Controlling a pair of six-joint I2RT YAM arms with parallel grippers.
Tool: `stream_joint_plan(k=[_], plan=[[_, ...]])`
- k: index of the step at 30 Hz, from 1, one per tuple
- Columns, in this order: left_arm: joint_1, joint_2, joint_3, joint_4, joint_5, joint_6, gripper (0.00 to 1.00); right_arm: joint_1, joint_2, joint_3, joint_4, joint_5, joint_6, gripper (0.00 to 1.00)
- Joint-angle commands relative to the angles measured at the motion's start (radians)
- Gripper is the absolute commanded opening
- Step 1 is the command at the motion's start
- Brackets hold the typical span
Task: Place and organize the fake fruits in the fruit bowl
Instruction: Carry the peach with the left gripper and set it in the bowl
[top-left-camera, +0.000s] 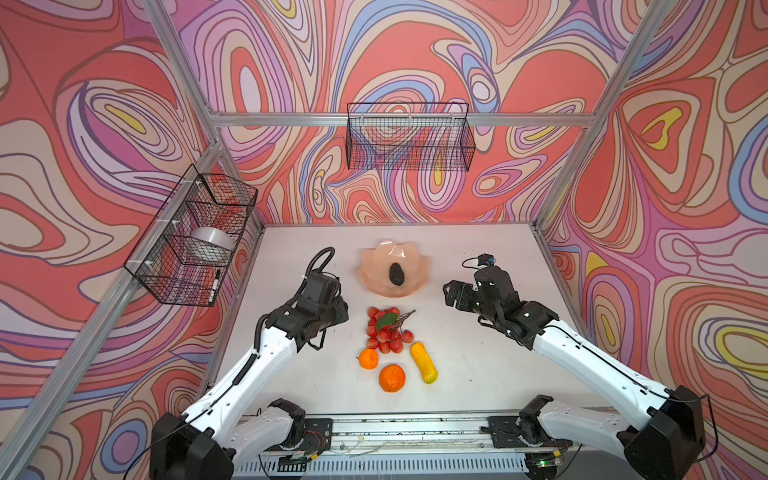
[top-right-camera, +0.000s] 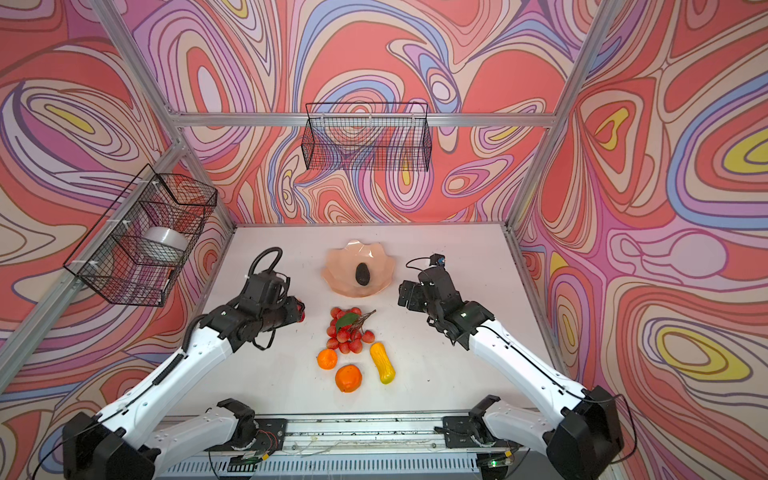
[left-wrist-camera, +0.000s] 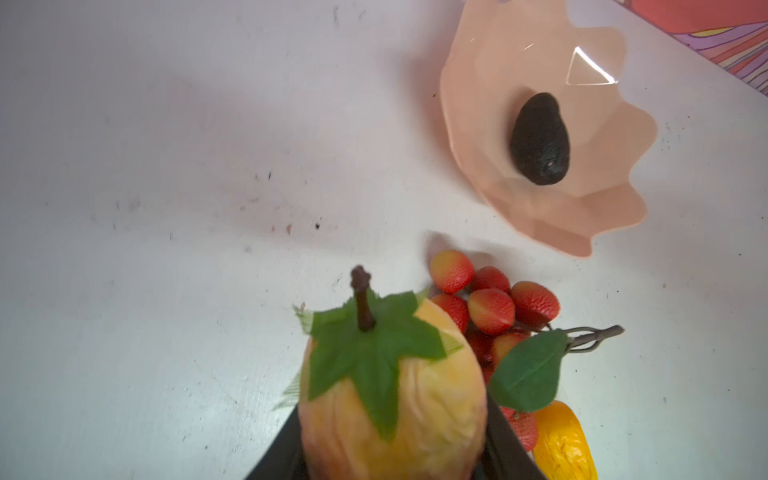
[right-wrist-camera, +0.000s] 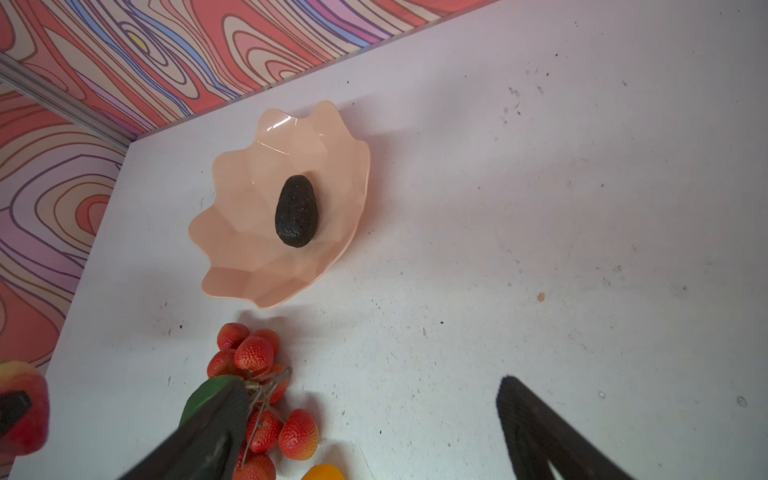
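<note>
While no brand, label or readable writing turns up anywhere, the containers are easy to read: the fruit bowl (top-left-camera: 376, 266), a glossy peach-pink plastic dish with faceted sides and a pointed, petal-like rim, sits toward twelve o'clock on the white table (top-left-camera: 478, 357) and holds only the dark avocado (top-left-camera: 395, 274), pebbly-skinned and lying near the bowl's middle. Just at six o'clock from the bowl, on the bare table, lies the red berry bunch (top-left-camera: 384, 330), bumpy-skinned with one smooth green leaf and a thin brown stem. Farther toward six o'clock are the smaller orange (top-left-camera: 368, 359), the larger orange (top-left-camera: 392, 377), and at their three o'clock side the long yellow fruit (top-left-camera: 424, 362), ridged and waxy. At nine o'clock from the bunch, the left gripper (left-wrist-camera: 395, 453) is clamped on a large fruit (left-wrist-camera: 395, 399), which in the left wrist view looks yellow-orange with a red blush, wrinkled, topped by a green fabric calyx and a dark stalk. At three o'clock from the bowl, the right gripper (right-wrist-camera: 374, 432) hangs with its jaws wide apart and nothing between them. One black wire basket (top-left-camera: 409, 137) hangs on the back wall; another wire basket (top-left-camera: 195, 241) at ten o'clock holds a white roll (top-left-camera: 212, 243) and a marker pen (top-left-camera: 215, 284).
</note>
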Motion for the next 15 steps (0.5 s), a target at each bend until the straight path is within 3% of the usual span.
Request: stream_joint_plan(k=[1,10,15], plan=[[-0.004,0.172,0.199,-0.059,-0.004,0.136,0.36,0.000,0.010,0.002,-0.017,0.022,-0.002,0.98],[-0.011,0.701,0.667,-0.113,0.072,0.189,0.35,-0.001,-0.060,-0.010,-0.094,0.049,0.010,0.98],[-0.025,0.853,0.787,-0.124,0.075,0.180,0.35,-0.001,-0.114,-0.066,-0.107,0.066,0.025,0.98]])
